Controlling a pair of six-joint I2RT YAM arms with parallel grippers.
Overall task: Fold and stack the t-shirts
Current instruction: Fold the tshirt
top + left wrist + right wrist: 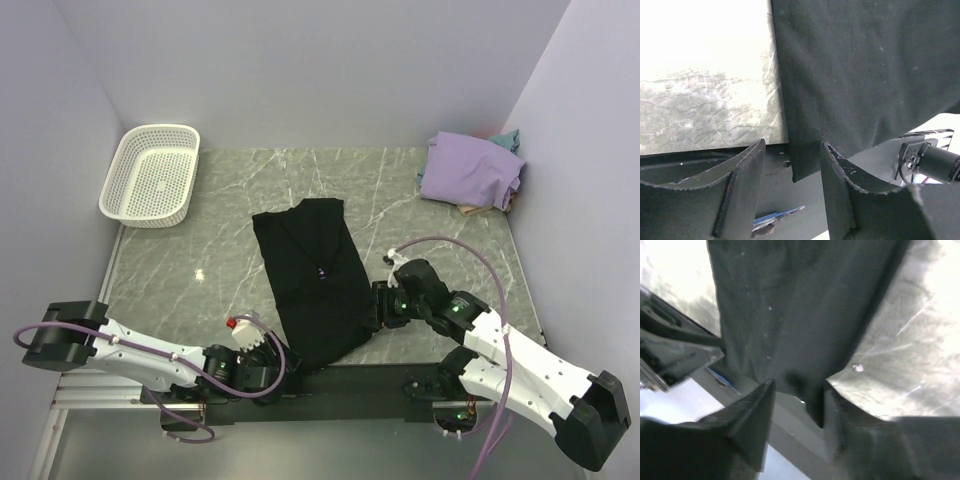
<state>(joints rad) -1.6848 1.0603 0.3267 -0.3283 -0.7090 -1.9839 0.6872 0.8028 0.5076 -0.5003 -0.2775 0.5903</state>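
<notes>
A black t-shirt (310, 275) lies as a long folded strip in the middle of the table, its near end reaching over the front edge. My left gripper (272, 352) is at its near left corner. In the left wrist view the left gripper (792, 160) is open, and a corner of the black cloth (805, 162) hangs between the jaws. My right gripper (378, 305) is at the shirt's near right edge. In the right wrist view the right gripper (799, 390) is open, with the black hem (800, 340) between its fingers. A lavender t-shirt (470, 170) lies bunched at the back right, with teal cloth (510, 138) peeking out behind it.
A white perforated basket (152, 175) stands at the back left corner. The marble tabletop (200, 260) ends at a dark front rail (340, 385) where the arm bases sit. Walls close in on the left, back and right.
</notes>
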